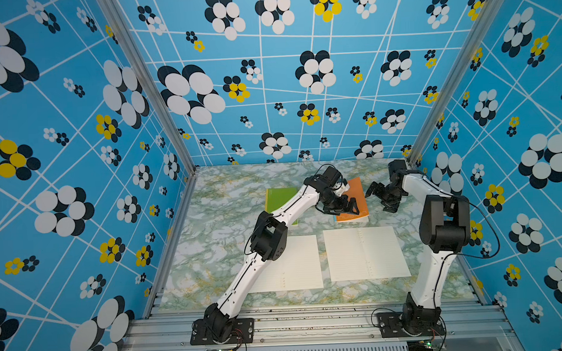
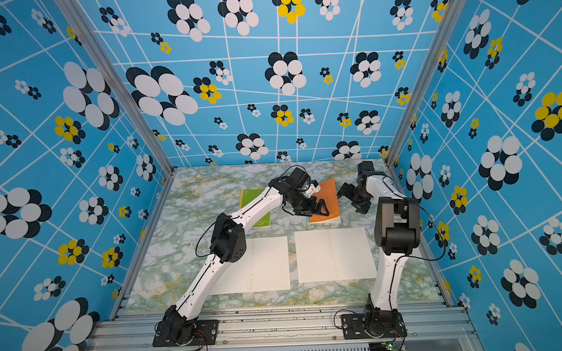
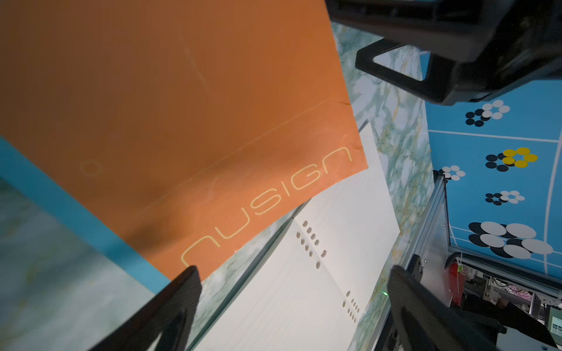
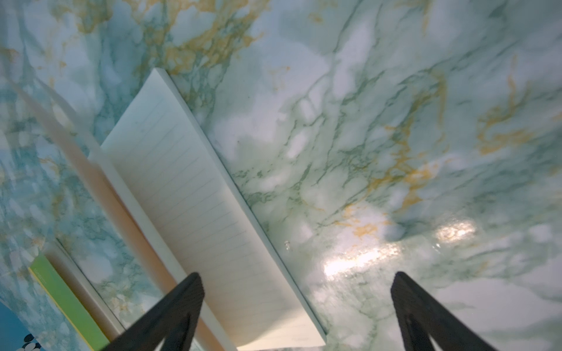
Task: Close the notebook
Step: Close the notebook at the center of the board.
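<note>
Left wrist — orange notebook (image 3: 170,100), "nusign" cover (image 3: 258,170) half-raised, both jaws wide apart, empty.

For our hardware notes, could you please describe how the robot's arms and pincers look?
The left arm and right arm have glossy white shells, black joint housings and thin black cables. The left pincer and right pincer are black, with textured tapering fingers.

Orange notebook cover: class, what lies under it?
Under the orange cover, lined white pages show in the right wrist view. In both top views the cover hides most of them.
</note>
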`<action>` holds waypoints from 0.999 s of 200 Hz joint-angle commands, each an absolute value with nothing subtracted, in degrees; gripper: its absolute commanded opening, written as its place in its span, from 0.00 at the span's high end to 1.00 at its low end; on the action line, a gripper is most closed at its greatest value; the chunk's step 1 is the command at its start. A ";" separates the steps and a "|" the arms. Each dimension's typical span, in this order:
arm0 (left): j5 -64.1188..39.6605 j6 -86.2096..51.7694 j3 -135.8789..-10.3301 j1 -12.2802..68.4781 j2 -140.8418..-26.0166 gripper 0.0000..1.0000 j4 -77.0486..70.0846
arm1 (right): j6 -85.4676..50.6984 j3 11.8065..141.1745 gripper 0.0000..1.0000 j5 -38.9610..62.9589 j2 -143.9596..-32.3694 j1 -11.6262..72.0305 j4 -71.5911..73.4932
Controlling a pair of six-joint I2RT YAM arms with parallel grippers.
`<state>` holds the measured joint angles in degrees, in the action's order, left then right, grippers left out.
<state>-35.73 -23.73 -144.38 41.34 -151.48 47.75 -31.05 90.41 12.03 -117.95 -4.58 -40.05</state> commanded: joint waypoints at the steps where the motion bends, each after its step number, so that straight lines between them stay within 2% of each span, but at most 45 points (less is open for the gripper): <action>1: -33.63 -21.91 -144.17 40.97 -151.49 0.02 48.60 | -32.12 90.63 0.01 12.15 -115.96 -4.66 -40.04; 67: -32.02 -21.80 -143.15 38.52 -151.07 0.03 51.11 | -34.48 90.61 0.01 10.62 -116.09 -4.66 -37.68; 96: -32.10 -21.80 -140.90 36.63 -147.60 0.03 49.84 | -37.52 87.82 0.01 5.77 -113.19 -4.90 -34.66; 113: -32.47 -21.29 -140.34 35.59 -145.77 0.04 50.57 | -38.41 86.54 0.01 9.77 -112.90 -5.04 -30.12; 138: -33.21 -19.90 -137.86 33.91 -142.12 0.04 50.70 | -36.51 94.09 0.01 16.25 -118.69 -4.21 -34.60; 170: -33.21 -17.08 -133.89 31.18 -137.33 0.04 51.90 | -35.62 96.01 0.01 18.29 -121.94 -3.00 -34.35; 200: -33.62 -16.81 -125.12 27.13 -131.62 0.03 49.58 | -34.86 97.17 0.01 20.12 -124.27 -1.91 -34.13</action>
